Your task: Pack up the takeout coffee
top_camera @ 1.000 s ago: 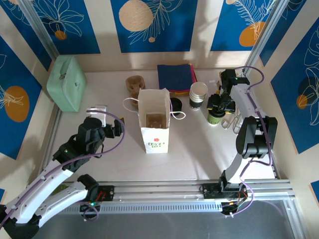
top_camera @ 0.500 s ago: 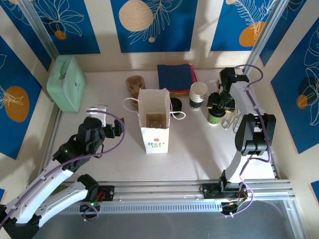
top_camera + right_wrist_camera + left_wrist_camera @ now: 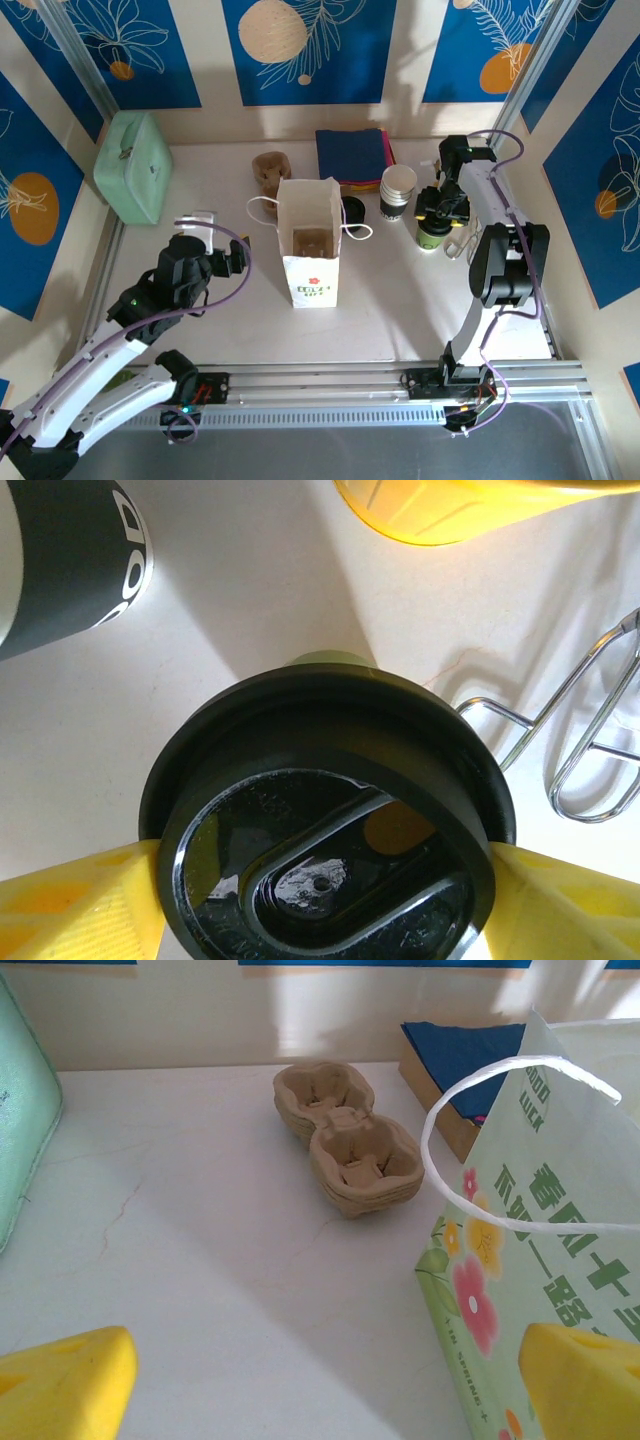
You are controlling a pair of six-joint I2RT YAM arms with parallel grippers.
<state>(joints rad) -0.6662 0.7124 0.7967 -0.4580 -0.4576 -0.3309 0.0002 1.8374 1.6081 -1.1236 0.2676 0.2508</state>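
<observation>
Right wrist view puts us straight above the takeout coffee (image 3: 325,665). Its long axis runs upright, directly away from the lens, so we see mostly the round black lid (image 3: 325,820) and only a sliver of olive-green side past its far edge. The right gripper (image 3: 320,900) straddles that lid, with one yellow finger (image 3: 80,900) at each side of the rim and no gap showing between pad and plastic. We cannot tell from this whether the jaws are clamped or merely resting against it.

From above, the cup stands on the table on the right, near the stack of white cups (image 3: 398,190) and just beside a wire rack (image 3: 590,770). The lid is glossy, with a raised oval and a small sip hole. It looks fully seated and level.

The relation we think matters most is that the paper bag (image 3: 310,285) stands upright with its mouth open, well apart from the cup and to its left, between the two arms. The right arm is on the cup — the left is far from it. We judge the next move to be a straight lift, then a carry leftward over the bag's mouth.

The left gripper (image 3: 325,1385) hangs wide open beside the bag with nothing between its fingers.
</observation>
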